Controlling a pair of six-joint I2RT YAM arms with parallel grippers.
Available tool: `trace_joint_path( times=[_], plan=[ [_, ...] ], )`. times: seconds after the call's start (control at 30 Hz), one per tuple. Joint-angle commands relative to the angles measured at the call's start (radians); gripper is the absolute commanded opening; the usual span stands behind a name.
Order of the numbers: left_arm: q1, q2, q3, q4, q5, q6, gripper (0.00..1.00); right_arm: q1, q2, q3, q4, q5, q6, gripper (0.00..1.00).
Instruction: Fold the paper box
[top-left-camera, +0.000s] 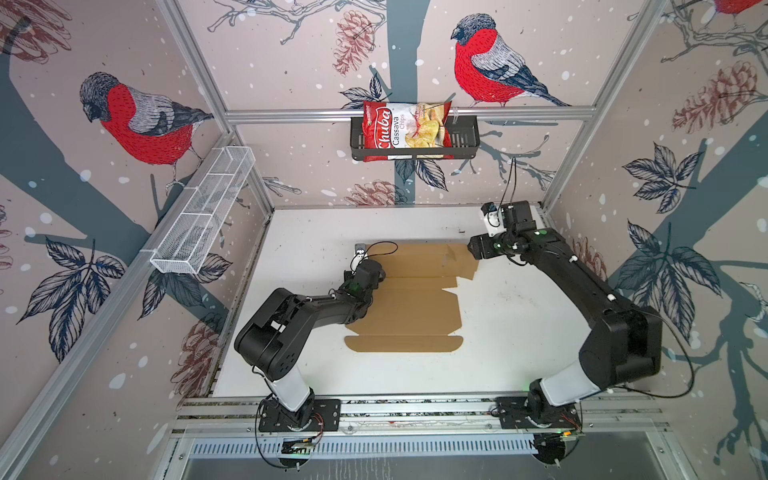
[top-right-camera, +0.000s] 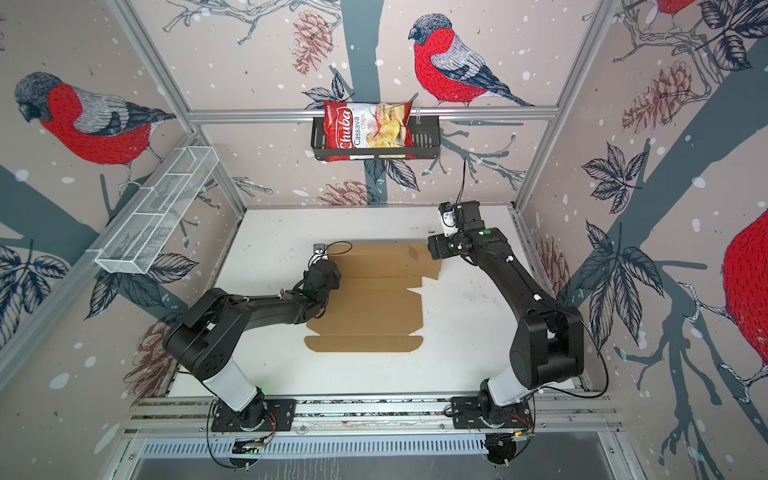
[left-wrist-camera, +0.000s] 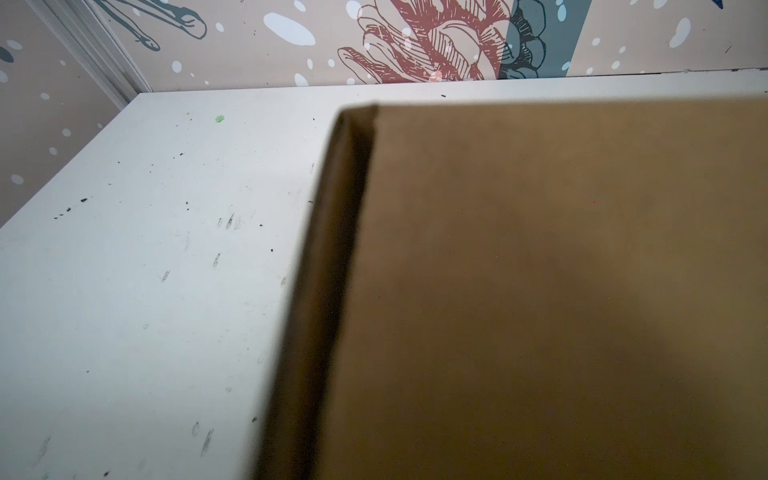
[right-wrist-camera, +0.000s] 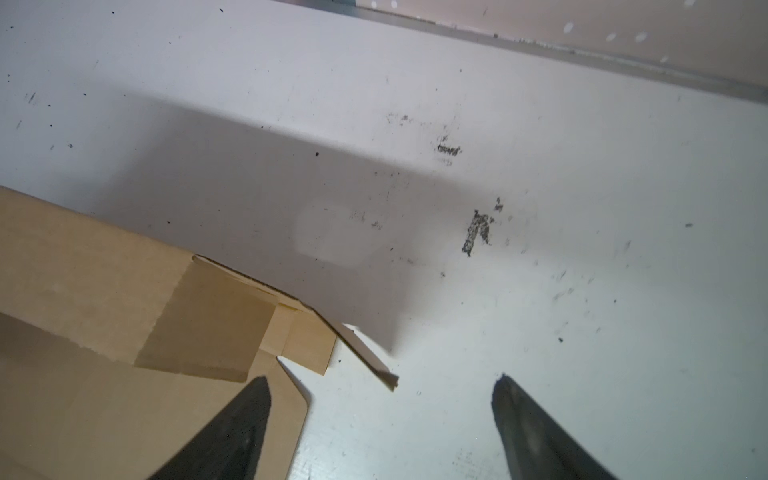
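Closest to the top camera are my two black base plates (top-left-camera: 299, 413), bolted to one aluminium rail (top-left-camera: 415, 405) at the tabletop's (top-left-camera: 519, 332) near edge. In both top views one paper box (top-left-camera: 411, 307) lies partly folded, its back part raised, near the middle of the tabletop. My left arm (top-left-camera: 316, 307) reaches to the sheet's left edge, my right arm (top-left-camera: 582, 282) to its far right corner. On the back wall one black basket (top-left-camera: 465, 137) holds one red chips bag (top-left-camera: 390, 129). One white wire rack (top-left-camera: 199, 216) hangs on the left wall.

Left wrist view: the paper box (left-wrist-camera: 540, 291) fills most of the picture, with one narrow flap (left-wrist-camera: 332, 270) running along its edge beside bare tabletop (left-wrist-camera: 145, 249). My left jaws are out of sight here. They are almost closed, and I cannot tell whether cardboard is pinched between them.

Right wrist view: my right jaws stand wide apart. Their two dark tips show, one over the paper box (right-wrist-camera: 83, 291) and one over bare tabletop (right-wrist-camera: 582, 208), with nothing clamped between them. One small flap (right-wrist-camera: 208, 324) lies folded over onto the sheet, and one thin tab (right-wrist-camera: 365, 357) sticks out from the corner.
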Motion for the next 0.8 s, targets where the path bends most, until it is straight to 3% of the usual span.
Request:
trace_joint_path(
  times=[0.0, 0.2, 0.43, 0.63, 0.77],
  plan=[
    [0.003, 0.011, 0.001, -0.085, 0.022, 0.036, 0.00, -0.003, -0.024, -0.074, 0.127, -0.043, -0.086, 0.84],
    [0.003, 0.019, 0.005, -0.083, 0.024, 0.039, 0.00, -0.012, 0.013, -0.100, 0.187, -0.069, -0.163, 0.81],
    [0.003, 0.027, 0.010, -0.082, 0.023, 0.041, 0.00, -0.031, 0.116, -0.060, 0.182, -0.195, -0.262, 0.75],
    [0.006, 0.030, 0.014, -0.083, 0.020, 0.039, 0.00, -0.032, 0.116, -0.052, 0.121, -0.317, -0.349, 0.48],
    [0.009, 0.029, 0.024, -0.097, 0.018, 0.028, 0.00, -0.024, 0.083, -0.091, 0.122, -0.318, -0.378, 0.32]
  ],
)
